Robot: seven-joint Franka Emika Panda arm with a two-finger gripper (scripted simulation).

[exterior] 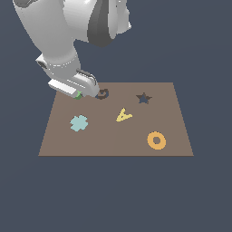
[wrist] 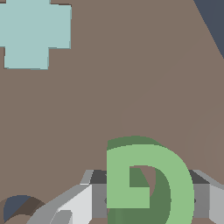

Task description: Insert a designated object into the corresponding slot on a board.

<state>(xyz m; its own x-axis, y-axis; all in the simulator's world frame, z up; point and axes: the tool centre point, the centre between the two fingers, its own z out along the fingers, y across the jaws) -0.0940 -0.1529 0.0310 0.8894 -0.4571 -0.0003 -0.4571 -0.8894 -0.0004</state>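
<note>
The green letter-G piece (exterior: 78, 96) (wrist: 151, 175) sits between the fingers of my gripper (exterior: 81, 92) (wrist: 149, 194), which is shut on it at the board's far corner on the exterior view's left. In the wrist view a grey finger (wrist: 98, 194) presses on each side of the G. The dark G-shaped slot (exterior: 103, 94) (wrist: 17, 209) lies just beside the gripper, toward the exterior view's right, and nothing is in it. The brown board (exterior: 113, 140) (wrist: 131, 87) lies flat. Whether the G touches the board I cannot tell.
On the board are a pale cyan cross (exterior: 79, 123) (wrist: 33, 33), a yellow letter A (exterior: 123, 115), an orange ring (exterior: 156, 140) and a dark star-shaped cut-out (exterior: 143, 98). The arm's large white body (exterior: 68, 27) hangs over the far left corner.
</note>
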